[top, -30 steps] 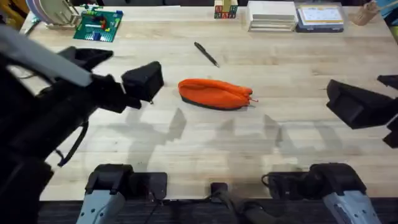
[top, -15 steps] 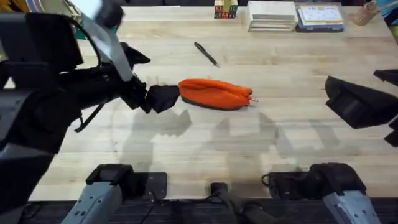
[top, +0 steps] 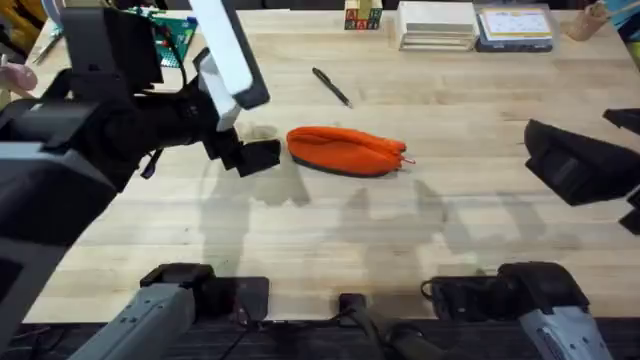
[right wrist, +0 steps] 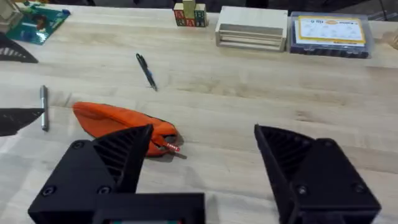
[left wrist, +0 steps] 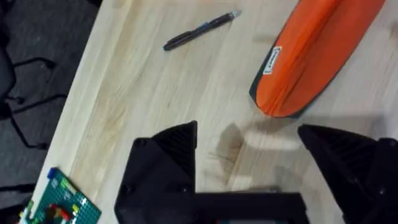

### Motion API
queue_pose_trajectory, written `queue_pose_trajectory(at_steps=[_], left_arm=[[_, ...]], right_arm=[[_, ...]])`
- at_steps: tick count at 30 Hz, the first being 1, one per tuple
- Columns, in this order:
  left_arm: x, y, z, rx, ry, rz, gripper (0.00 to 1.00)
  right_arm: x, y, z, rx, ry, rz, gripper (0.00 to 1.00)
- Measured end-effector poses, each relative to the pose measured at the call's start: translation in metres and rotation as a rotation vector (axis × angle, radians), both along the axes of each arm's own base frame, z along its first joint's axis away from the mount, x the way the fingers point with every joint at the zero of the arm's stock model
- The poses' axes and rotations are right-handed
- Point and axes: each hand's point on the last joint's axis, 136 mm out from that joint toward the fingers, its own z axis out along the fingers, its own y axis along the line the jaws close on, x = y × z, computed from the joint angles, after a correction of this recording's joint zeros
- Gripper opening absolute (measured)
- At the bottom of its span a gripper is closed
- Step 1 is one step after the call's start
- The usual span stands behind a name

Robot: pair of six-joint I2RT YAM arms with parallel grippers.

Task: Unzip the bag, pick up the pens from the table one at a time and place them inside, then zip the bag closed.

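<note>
We see the orange soft fabric pouch (top: 346, 151) lying mid-table on the light wooden plank tabletop (top: 400, 240), zipper closed. Our left gripper (left wrist: 249, 155) sits just beside its blunt end, jaws wide, holding nothing. One slim dark pen (top: 331, 86) lies beyond the pouch; our right wrist view reveals a second silvery pen (right wrist: 44, 107) by that end. The right gripper (right wrist: 202, 155) hangs well apart, jaws wide.

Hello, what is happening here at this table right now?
Two robot arms are working at a wooden table. The left gripper, open and empty, is near one end of the orange bag, not touching it. The bag appears zipped. One pen lies beyond the bag, another beside its end. The right gripper is open, off to the side.
</note>
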Motion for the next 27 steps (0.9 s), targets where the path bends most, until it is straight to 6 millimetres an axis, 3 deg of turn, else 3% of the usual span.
queue_pose_trajectory(at_steps=[4, 22, 27], left_arm=[[0.002, 0.0, -0.009, 0.034, 0.001, -0.041, 0.993], [0.004, -0.007, -0.005, 0.01, -0.03, -0.086, 0.993], [-0.008, -0.014, -0.019, -0.033, 0.068, -0.115, 0.979]], right_arm=[[0.0, 0.0, 0.0, 0.0, 0.0, 0.0, 0.998], [0.0, 0.0, -0.001, 0.0, 0.003, -0.001, 0.998], [0.0, -0.005, -0.001, -0.012, 0.004, -0.027, 0.998]])
